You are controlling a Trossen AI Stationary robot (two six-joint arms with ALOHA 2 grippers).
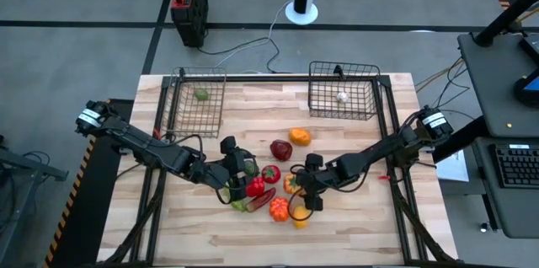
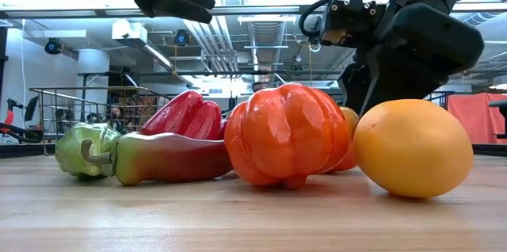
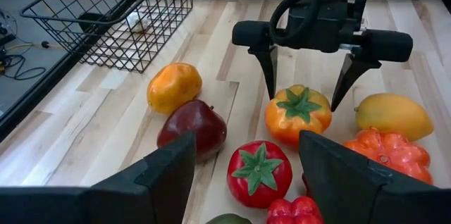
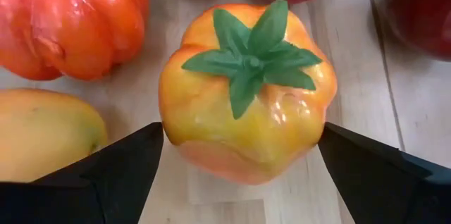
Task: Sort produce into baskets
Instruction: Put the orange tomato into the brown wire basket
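Loose produce lies in the table's middle: an orange-yellow tomato with a green top (image 4: 243, 122), a red tomato (image 3: 259, 173), a dark maroon apple (image 3: 194, 127), an orange fruit (image 3: 173, 85), a ribbed orange pumpkin (image 3: 386, 152), a yellow mango (image 3: 393, 114), a red pepper (image 2: 184, 115) and a chili (image 2: 162, 158). My right gripper (image 1: 304, 190) is open and slants down, with one finger on either side of the orange-yellow tomato; I see no touch. My left gripper (image 1: 244, 169) hovers open above the red tomato. Of the two wire baskets, the left one (image 1: 196, 99) holds a green piece and the right one (image 1: 343, 91) a small white piece.
Both baskets stand along the table's far edge. The produce is crowded together, with the pumpkin and the mango right beside the right gripper's fingers. Bare wood (image 1: 337, 234) lies toward the near edge. A black box with a red top (image 1: 189, 2) stands on the floor beyond the table.
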